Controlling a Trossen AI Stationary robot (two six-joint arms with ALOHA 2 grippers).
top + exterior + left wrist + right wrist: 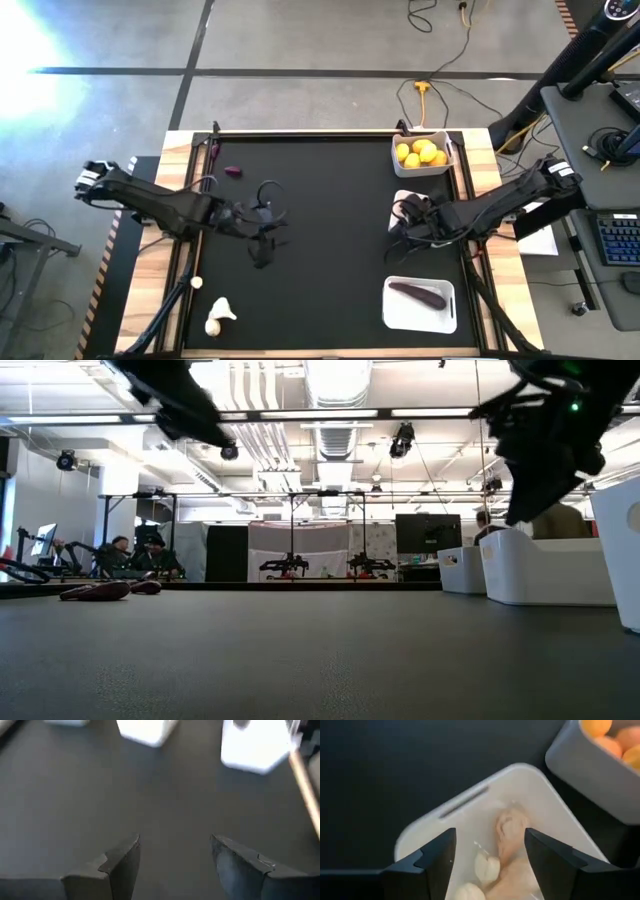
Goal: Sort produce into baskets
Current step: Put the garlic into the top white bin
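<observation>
My left gripper [270, 218] is open and empty above the black mat [330, 250], left of centre; its wrist view [175, 860] shows only bare mat between the fingers. My right gripper [405, 222] is open above the middle basket [470, 815], where whitish garlic bulbs [511, 834] lie on the floor. The far basket [447, 160] holds yellow lemons [420, 152]. The near basket [445, 312] holds a dark eggplant [418, 294]. A purple bit [233, 171] lies on the mat at far left. Two garlic bulbs [218, 315] lie near the mat's near left corner.
The three white baskets stand in a row along the mat's right side. A raised frame [300, 134] runs round the mat. In the low view two purple pieces [95, 591] lie at far left and the baskets [545, 570] at right. The mat's middle is bare.
</observation>
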